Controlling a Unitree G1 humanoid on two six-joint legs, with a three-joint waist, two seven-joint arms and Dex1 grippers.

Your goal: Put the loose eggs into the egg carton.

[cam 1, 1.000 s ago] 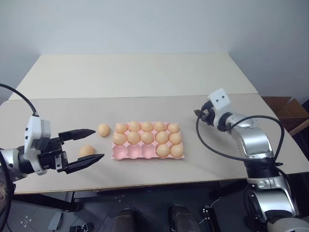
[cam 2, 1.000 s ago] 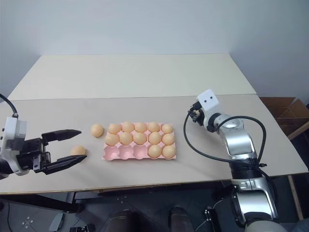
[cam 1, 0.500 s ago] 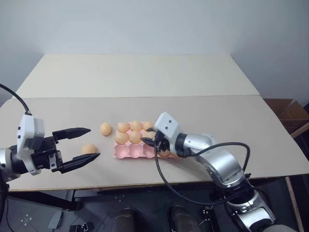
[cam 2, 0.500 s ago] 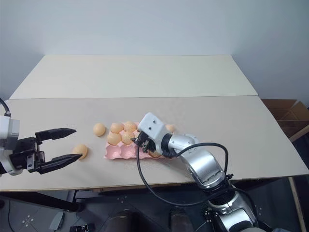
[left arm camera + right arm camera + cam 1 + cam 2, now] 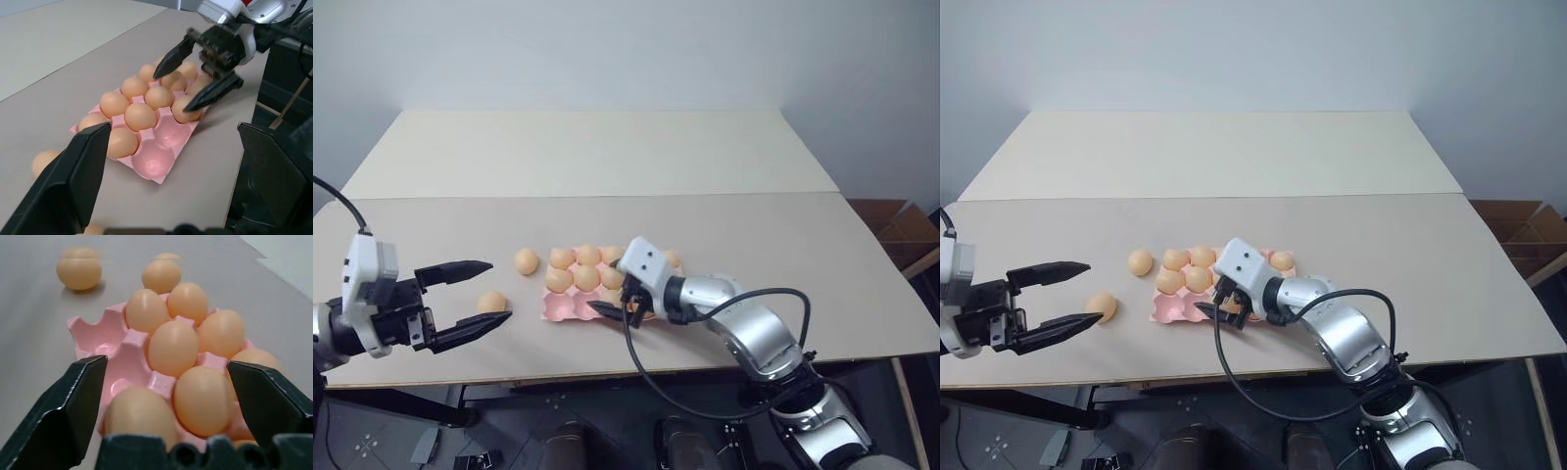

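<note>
The pink egg carton (image 5: 562, 306) lies mid-table, its two back rows full of eggs. My right gripper (image 5: 605, 291) is open over the front row. An egg (image 5: 139, 417) sits in a front cup between its spread fingers (image 5: 73, 401), free of both. Two front cups (image 5: 149, 164) to the left of that egg are bare. Two loose eggs lie on the table left of the carton, one (image 5: 526, 260) near its back corner and one (image 5: 491, 301) nearer me. My left gripper (image 5: 501, 290) is open in the air above the nearer egg, its lower fingertip well above it without a grip.
The carton sits on the near tabletop (image 5: 754, 235); a second tabletop (image 5: 597, 147) adjoins it behind. A cardboard box (image 5: 891, 220) stands on the floor past the right edge. My right arm's black cable (image 5: 641, 367) loops over the front edge.
My right gripper swung from the table's right side over to the carton's front row and opened there, leaving an egg in a cup between its fingers. The left gripper stayed put.
</note>
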